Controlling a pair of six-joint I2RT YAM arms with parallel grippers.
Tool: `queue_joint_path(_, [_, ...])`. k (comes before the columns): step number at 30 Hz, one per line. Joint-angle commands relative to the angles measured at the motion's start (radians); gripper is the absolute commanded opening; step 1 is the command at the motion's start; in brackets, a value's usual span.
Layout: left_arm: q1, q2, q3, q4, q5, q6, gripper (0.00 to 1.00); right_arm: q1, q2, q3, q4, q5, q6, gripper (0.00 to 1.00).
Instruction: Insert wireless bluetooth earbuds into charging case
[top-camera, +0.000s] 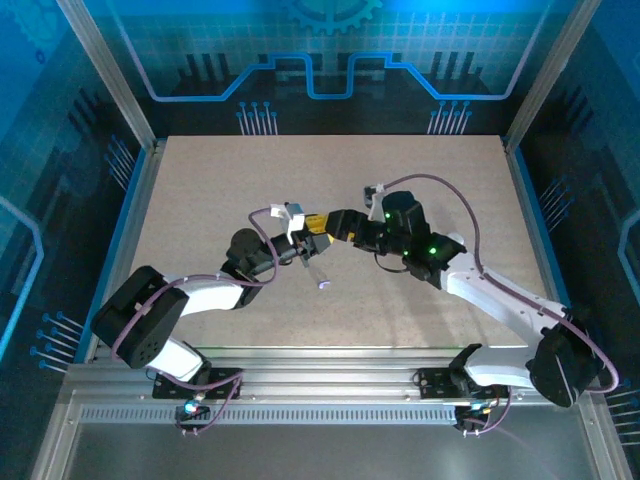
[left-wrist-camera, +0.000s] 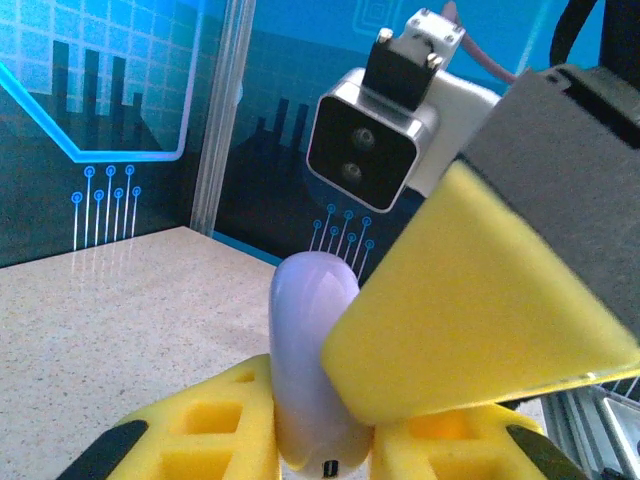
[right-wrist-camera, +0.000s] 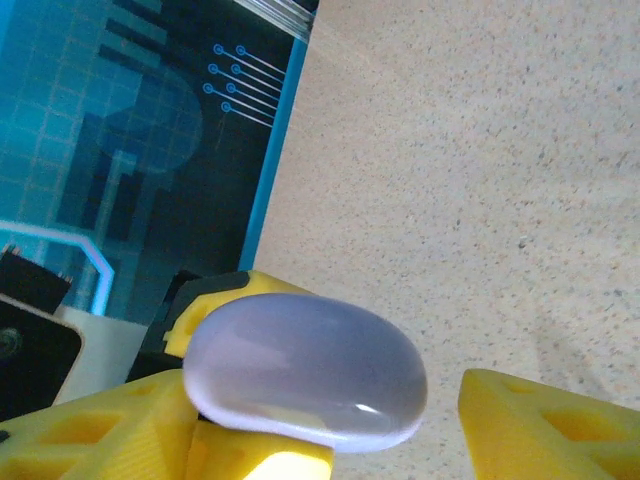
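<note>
The charging case (left-wrist-camera: 305, 350) is a closed pale-lavender pebble, held edge-on above the table. My left gripper (left-wrist-camera: 315, 425) is shut on it, a yellow finger (left-wrist-camera: 200, 420) on each side. My right gripper (right-wrist-camera: 330, 400) stands open around the same case (right-wrist-camera: 300, 365): one finger (right-wrist-camera: 100, 430) lies against it, while the other finger (right-wrist-camera: 550, 430) stands apart with a gap. In the top view the two grippers meet at mid-table, left gripper (top-camera: 303, 245) and right gripper (top-camera: 326, 226). A tiny pale-lavender earbud (top-camera: 323, 284) lies on the table just in front of them.
The speckled beige table (top-camera: 200, 190) is walled by blue panels at the back and sides, with a metal rail (top-camera: 320, 385) along the near edge. The right arm's wrist camera (left-wrist-camera: 365, 150) hangs close above the left gripper.
</note>
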Motion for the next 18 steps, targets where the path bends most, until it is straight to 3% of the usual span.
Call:
queue_joint_path(1, [0.000, -0.027, 0.012, 0.033, 0.038, -0.031, 0.14, -0.015, -0.071, 0.039, -0.077, 0.015, -0.162, 0.70])
queue_joint_path(5, [0.001, -0.055, 0.014, 0.016, 0.059, -0.035, 0.13, -0.027, -0.153, 0.010, -0.081, 0.027, -0.306, 0.70])
queue_joint_path(13, [0.001, -0.111, 0.044, -0.043, 0.199, -0.030, 0.14, -0.063, -0.382, -0.134, 0.021, -0.057, -0.807, 0.67])
queue_joint_path(18, [0.000, -0.150, 0.041, -0.032, 0.247, -0.058, 0.15, -0.083, -0.463, -0.193, 0.021, -0.145, -1.073, 0.76])
